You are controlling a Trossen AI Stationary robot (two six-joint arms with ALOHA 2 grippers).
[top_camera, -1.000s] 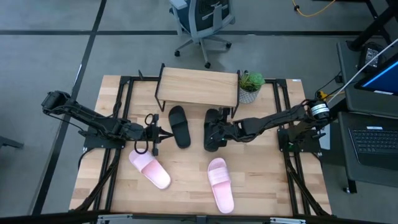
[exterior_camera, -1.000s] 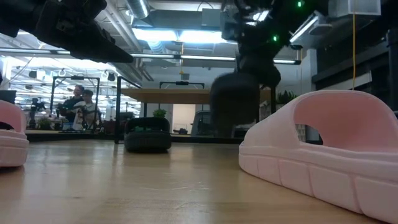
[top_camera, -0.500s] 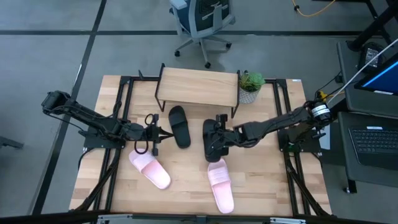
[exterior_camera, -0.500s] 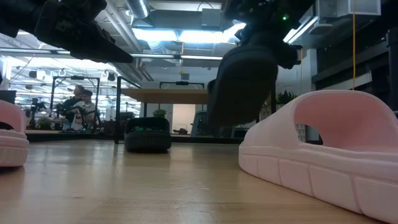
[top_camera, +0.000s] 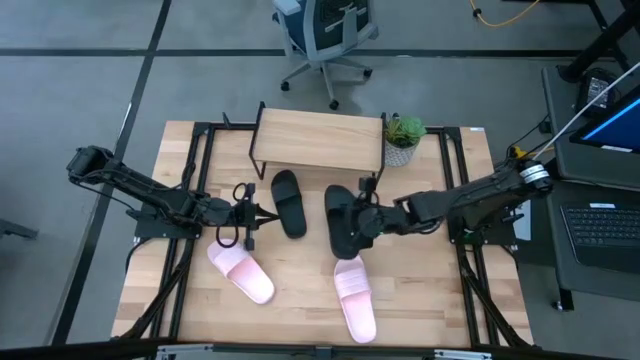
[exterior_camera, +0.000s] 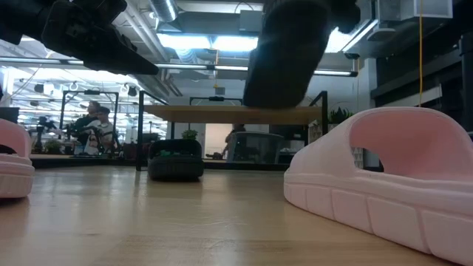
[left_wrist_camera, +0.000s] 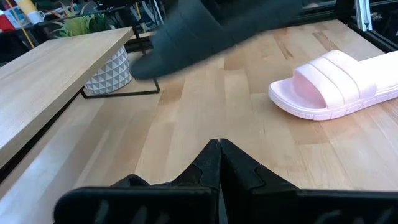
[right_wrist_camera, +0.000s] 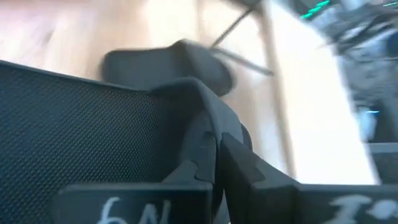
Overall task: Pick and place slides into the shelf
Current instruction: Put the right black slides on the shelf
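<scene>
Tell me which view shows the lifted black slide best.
The high view: the whole black slide shows, held by the right gripper before the shelf. The low view shows it hanging above the table, the left wrist view a blur, the right wrist view only part of it.

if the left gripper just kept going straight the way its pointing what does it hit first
Probably the lifted black slide held by the right gripper. The left gripper, shut, points across the table over the other black slide; heights are unclear.
</scene>
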